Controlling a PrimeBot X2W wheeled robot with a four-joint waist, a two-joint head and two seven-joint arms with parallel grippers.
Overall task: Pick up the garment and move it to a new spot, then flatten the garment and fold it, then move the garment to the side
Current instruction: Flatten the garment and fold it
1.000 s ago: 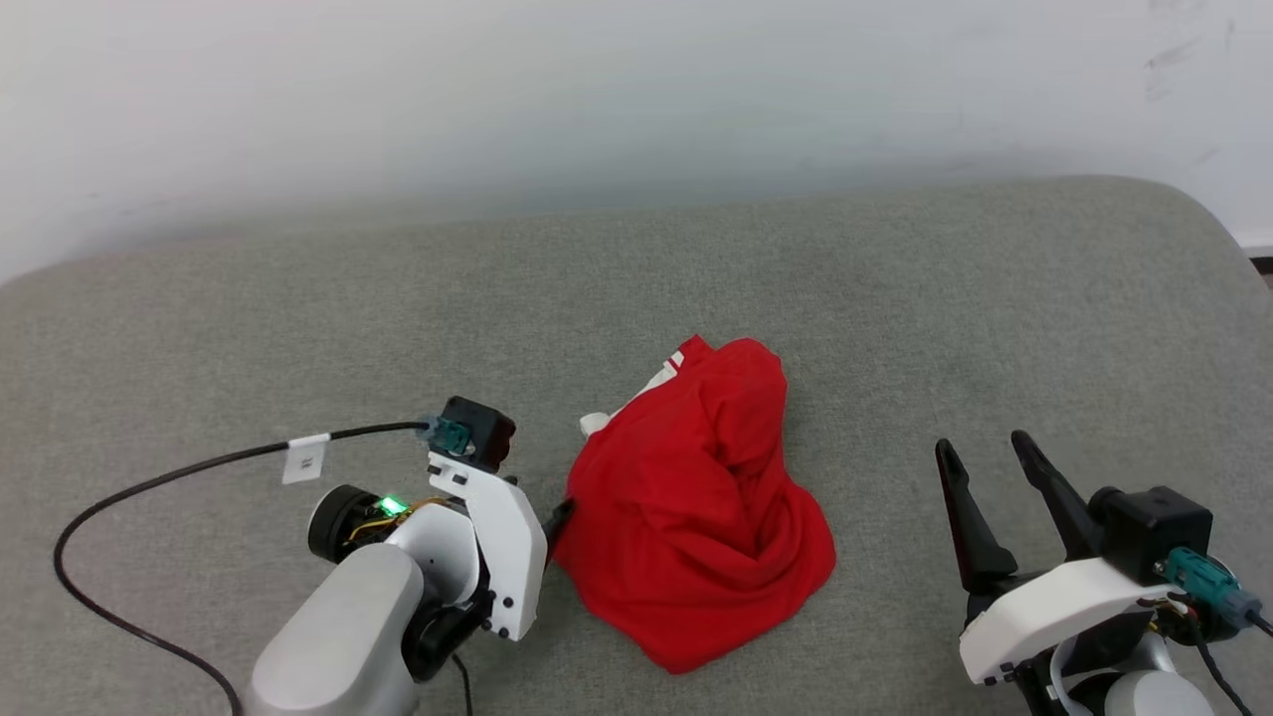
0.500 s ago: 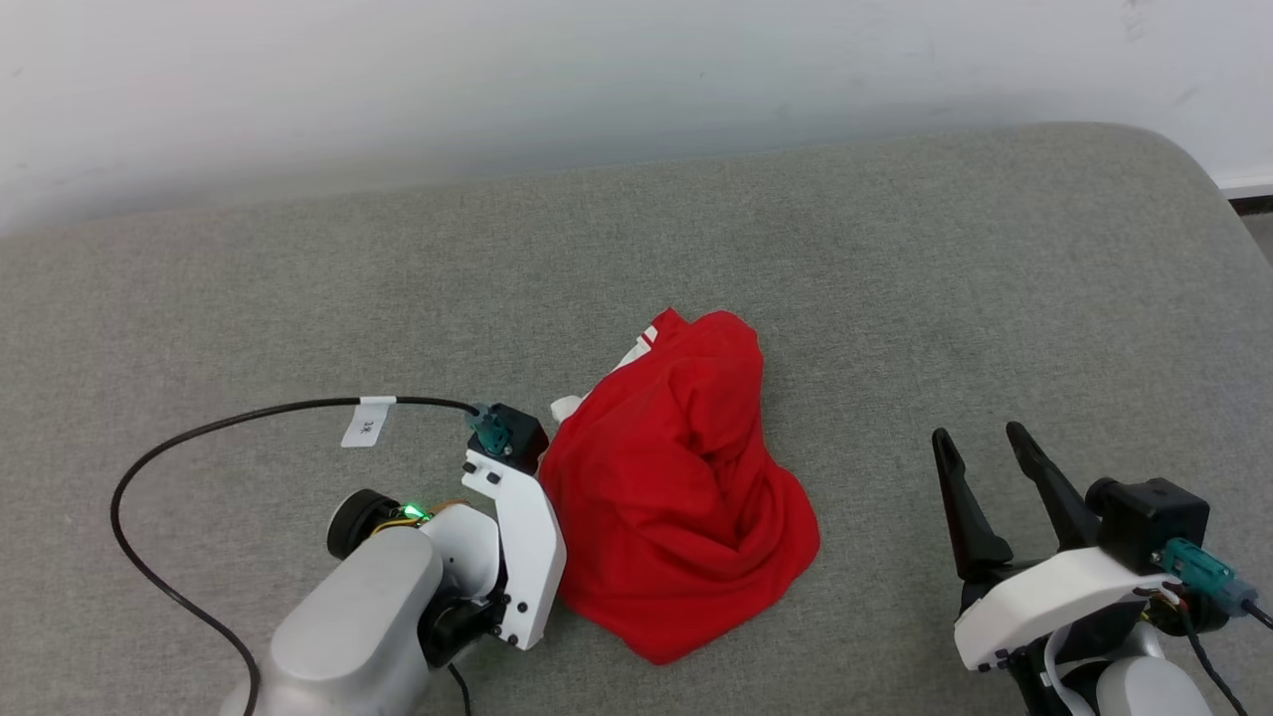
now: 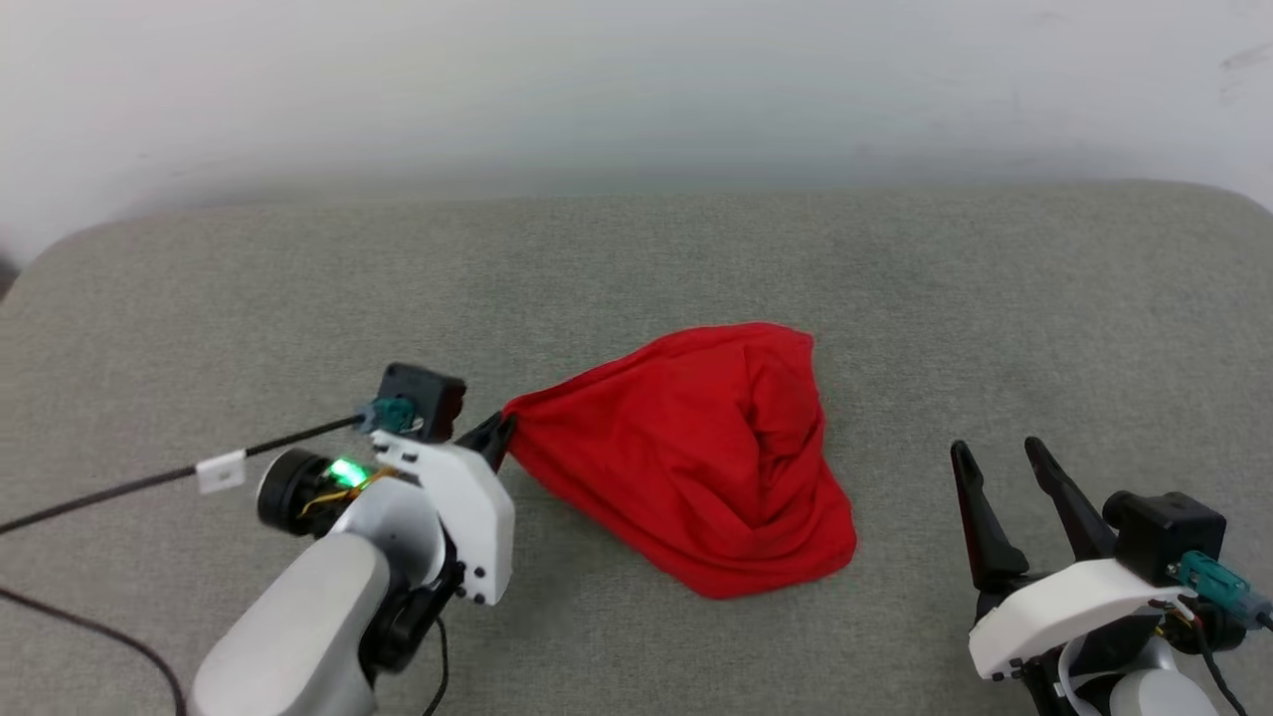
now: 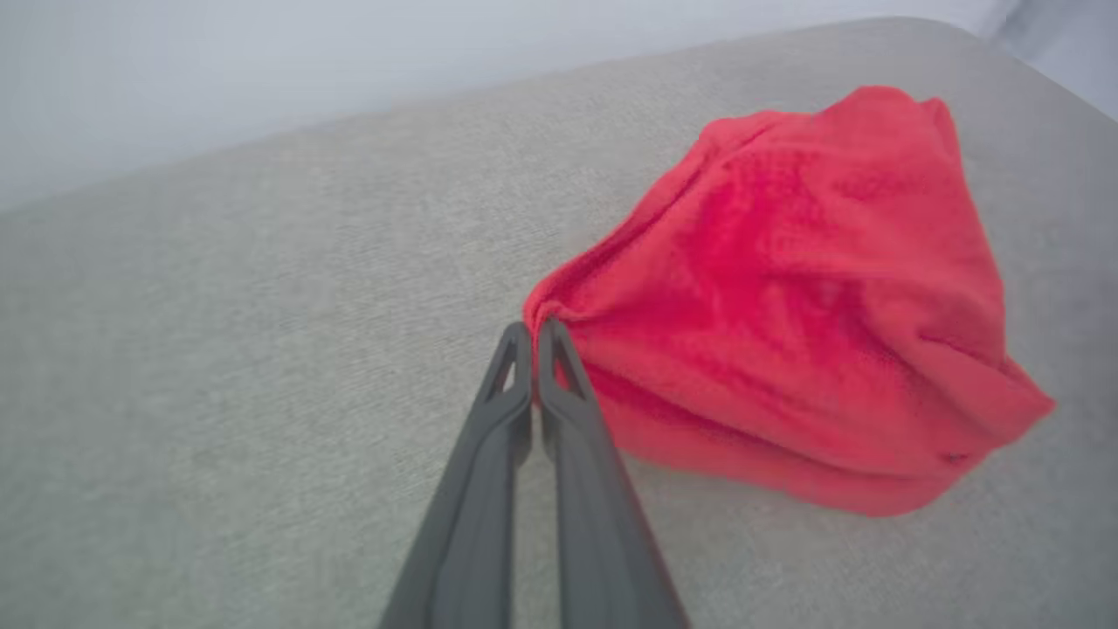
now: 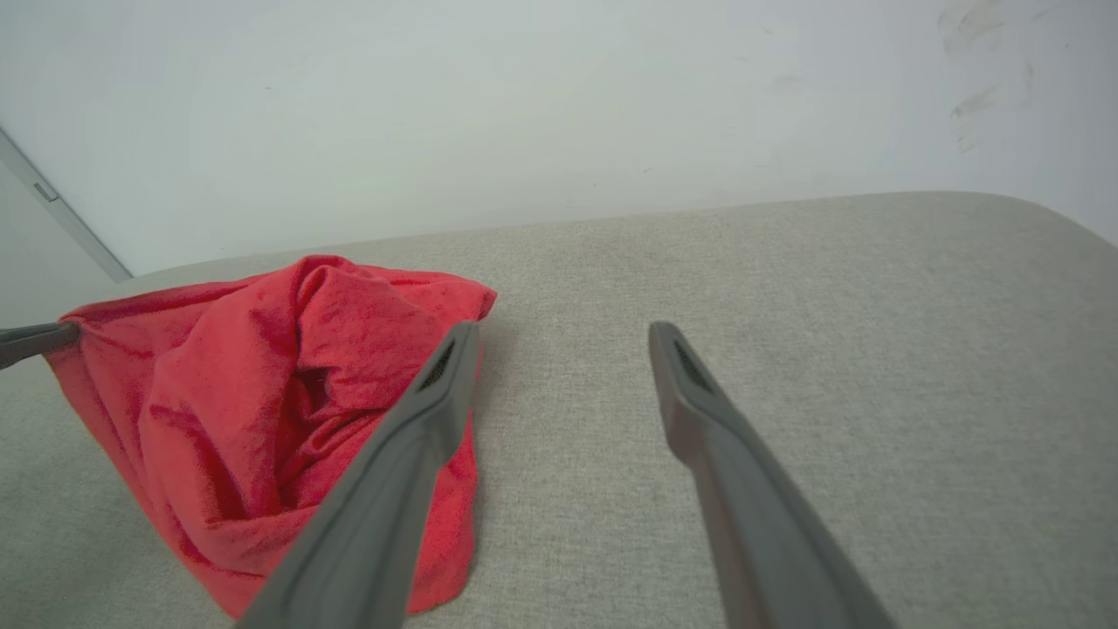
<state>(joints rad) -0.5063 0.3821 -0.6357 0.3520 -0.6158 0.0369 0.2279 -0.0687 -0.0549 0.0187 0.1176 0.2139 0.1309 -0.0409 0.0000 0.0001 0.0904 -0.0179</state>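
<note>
The garment (image 3: 706,452) is a crumpled red heap on the grey padded surface, mid-frame in the head view. Only red cloth shows; any print or sleeves are hidden in the folds. My left gripper (image 3: 500,435) is shut on the garment's left corner, which is drawn out into a taut point. In the left wrist view the garment (image 4: 786,297) meets the tips of the closed left gripper (image 4: 531,330). My right gripper (image 3: 1000,455) stands open at the lower right, apart from the cloth. From the right wrist, the garment (image 5: 262,411) lies left of the open right gripper (image 5: 563,332).
A grey padded surface (image 3: 995,298) stretches in all directions, with a white wall (image 3: 636,89) behind its far edge. A black cable (image 3: 119,487) with a white tag trails left from the left wrist. The surface's rounded corner lies at the far right.
My left gripper closed on the garment's left edge and pulled it leftward, stretching the heap out; the white trim no longer shows. The head camera shifted. My right gripper stayed open.
</note>
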